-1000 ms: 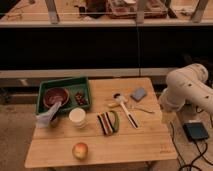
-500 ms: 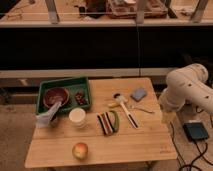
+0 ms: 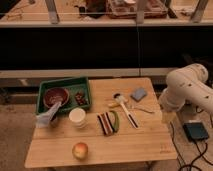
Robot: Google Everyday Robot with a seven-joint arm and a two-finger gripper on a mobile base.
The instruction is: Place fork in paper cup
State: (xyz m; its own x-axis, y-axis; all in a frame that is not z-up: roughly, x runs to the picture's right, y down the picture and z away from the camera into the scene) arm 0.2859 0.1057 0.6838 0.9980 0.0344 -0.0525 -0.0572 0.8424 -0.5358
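Note:
The fork [image 3: 142,108] is a thin silvery piece lying flat on the wooden table [image 3: 135,145], right of the white-handled utensil [image 3: 128,111]. The paper cup [image 3: 77,116] stands upright left of centre, just below the green tray's front right corner. My white arm [image 3: 187,90] is folded off the table's right side. My gripper [image 3: 168,116] hangs at the arm's lower end by the table's right edge, well right of the fork and far from the cup. It holds nothing that I can see.
A green tray [image 3: 64,84] at the back left holds a reddish-brown bowl [image 3: 55,96]. A crumpled bag [image 3: 47,117] lies by it. An apple [image 3: 80,150], brown bars [image 3: 104,123], a green pod [image 3: 116,120], a yellow piece [image 3: 112,104] and a blue sponge [image 3: 138,93] lie on the table.

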